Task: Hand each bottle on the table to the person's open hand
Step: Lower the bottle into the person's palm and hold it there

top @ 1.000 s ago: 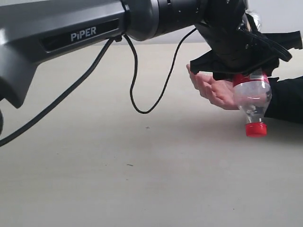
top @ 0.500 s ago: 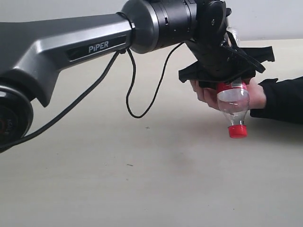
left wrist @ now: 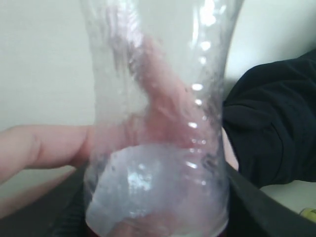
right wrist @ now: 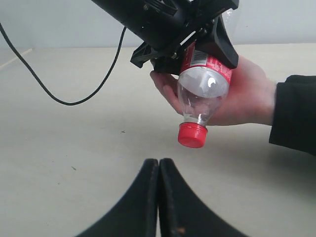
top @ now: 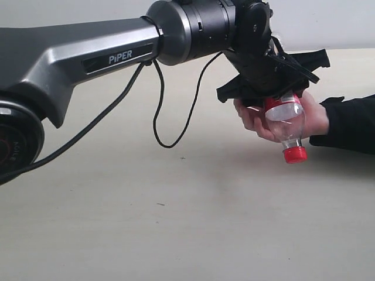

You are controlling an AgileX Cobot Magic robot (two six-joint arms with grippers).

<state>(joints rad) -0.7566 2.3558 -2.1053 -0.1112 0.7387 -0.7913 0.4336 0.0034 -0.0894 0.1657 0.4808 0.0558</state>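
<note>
- I see one clear bottle [top: 285, 120] with a red label, hanging upside down with its red cap [top: 295, 154] pointing at the tabletop [top: 176, 222]. It is in the air over the right part of the tabletop, nearer the far edge than the near one.
- The left jaws are clamped on the bottle's upper, labelled part.
- The bottle's side lies against the palm of the person's hand [top: 253, 119], whose fingers curl behind it. I judge this hand-over to be at its last step. The bottle has arrived, but it has not yet been let go.
- The right jaws are pressed together and hold nothing. They sit high over the tabletop, well apart from the bottle.
- A black sleeve [top: 351, 126] runs from the hand to the right edge of the exterior view.
- The left arm [top: 88, 52] and its looping cable [top: 170, 117] fill the upper part of that view.
- No other bottle shows anywhere, so I cannot tell how many are left or already delivered.
- The left wrist view is almost all blurred bottle. A yellow sliver [left wrist: 308, 213] in its corner is too small for me to identify.
</note>
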